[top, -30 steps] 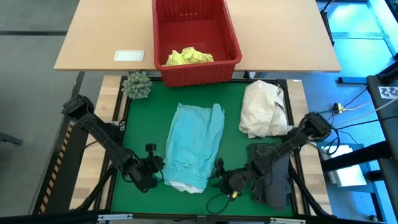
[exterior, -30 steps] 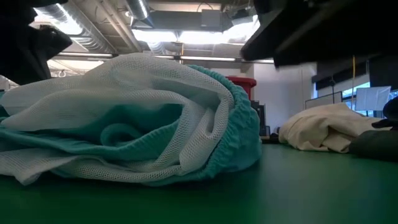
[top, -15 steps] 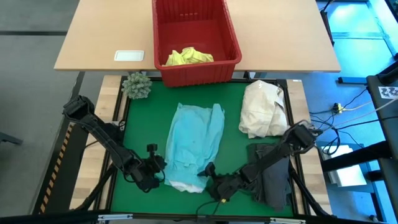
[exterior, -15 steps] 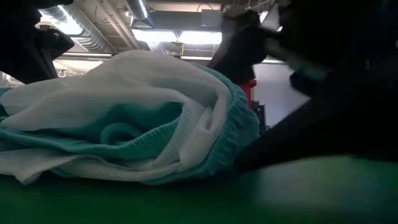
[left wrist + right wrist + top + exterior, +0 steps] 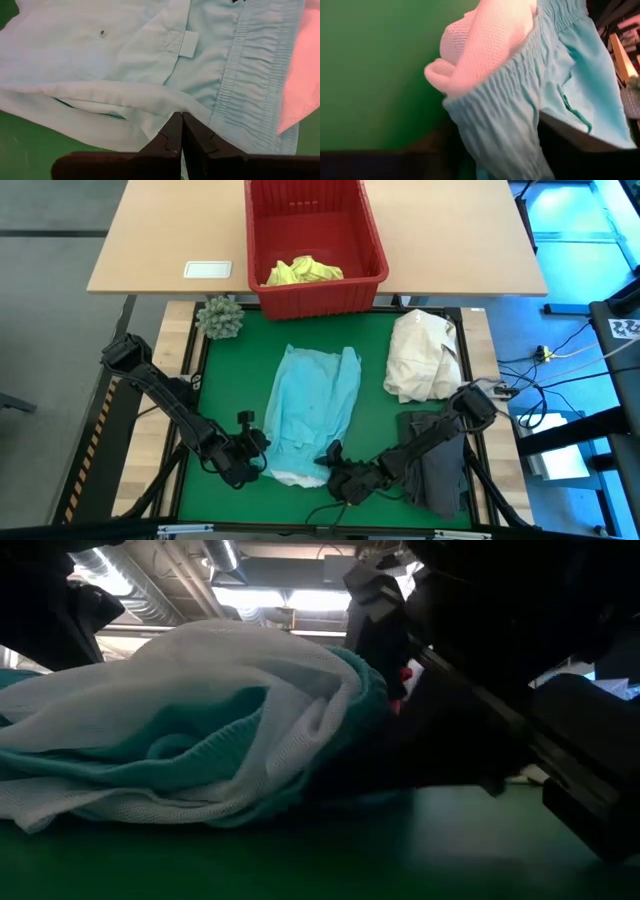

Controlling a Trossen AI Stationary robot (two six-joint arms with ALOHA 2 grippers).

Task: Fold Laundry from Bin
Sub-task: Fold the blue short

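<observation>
Turquoise shorts point(image 5: 312, 415) are lying flat on the green mat point(image 5: 230, 390), waistband end nearest my grippers. I'm hovering over one waistband corner with my closed, empty left gripper point(image 5: 256, 448); my right gripper point(image 5: 331, 457) is straddling the other corner, jaws apart. Next, I reckon: closing the right, gripping with the left too, then lifting both together to fold.

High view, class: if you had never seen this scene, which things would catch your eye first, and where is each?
The light turquoise-blue garment lies in the middle of the green mat, with the left gripper and right gripper at its near edge, one at each corner. Beyond it, the bright red bin on the wooden table holds a yellow garment.
</observation>
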